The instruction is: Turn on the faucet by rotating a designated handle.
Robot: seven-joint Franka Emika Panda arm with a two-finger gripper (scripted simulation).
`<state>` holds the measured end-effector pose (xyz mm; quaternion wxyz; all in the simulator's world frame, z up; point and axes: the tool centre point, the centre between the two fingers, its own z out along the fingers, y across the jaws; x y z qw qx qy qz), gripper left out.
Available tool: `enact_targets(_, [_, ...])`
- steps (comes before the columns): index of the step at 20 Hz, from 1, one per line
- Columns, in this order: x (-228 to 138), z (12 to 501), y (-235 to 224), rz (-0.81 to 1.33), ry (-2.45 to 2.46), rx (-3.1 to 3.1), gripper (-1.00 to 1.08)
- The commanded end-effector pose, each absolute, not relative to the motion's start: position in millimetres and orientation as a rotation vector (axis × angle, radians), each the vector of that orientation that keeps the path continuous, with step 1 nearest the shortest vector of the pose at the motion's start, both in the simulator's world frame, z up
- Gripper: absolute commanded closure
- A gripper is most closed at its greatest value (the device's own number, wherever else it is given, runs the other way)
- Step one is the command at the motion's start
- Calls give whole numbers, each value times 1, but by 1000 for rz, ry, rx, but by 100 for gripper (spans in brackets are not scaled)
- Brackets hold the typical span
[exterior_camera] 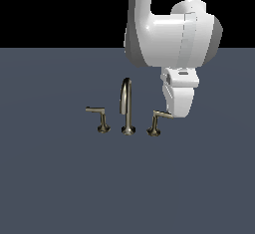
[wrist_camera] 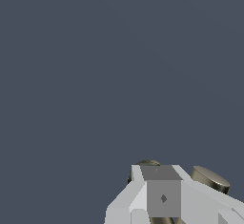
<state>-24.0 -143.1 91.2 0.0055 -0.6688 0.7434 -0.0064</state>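
Faucet (exterior_camera: 126,106) stood upright on the flat grey desk (exterior_camera: 60,188), brushed bronze-silver metal. Tall thin gooseneck spout at centre, arching over at its top. Two short lever handles on flared bases flanked it, one either side, set apart from the spout. Designated handle (exterior_camera: 156,122) was on the exterior view's right; its thin lever bar jutted rightward, the far end meeting the white tool (exterior_camera: 175,114) there.

A plain slate-grey floor (exterior_camera: 50,188) spreads beneath a black backdrop (exterior_camera: 60,9).
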Motion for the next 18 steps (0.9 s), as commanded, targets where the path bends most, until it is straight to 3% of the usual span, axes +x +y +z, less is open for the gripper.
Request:
enact_targets(1, [-36,91,-140,-7,2333,-2097,108])
enact_targets(10, [-68,91,-134,0,2342,-2093,108])
enact_targets(12, [-61,91,-139,-14,2345,-2083,108])
enact_targets(18, [-74,91,-115,-7,2344,-2088,108])
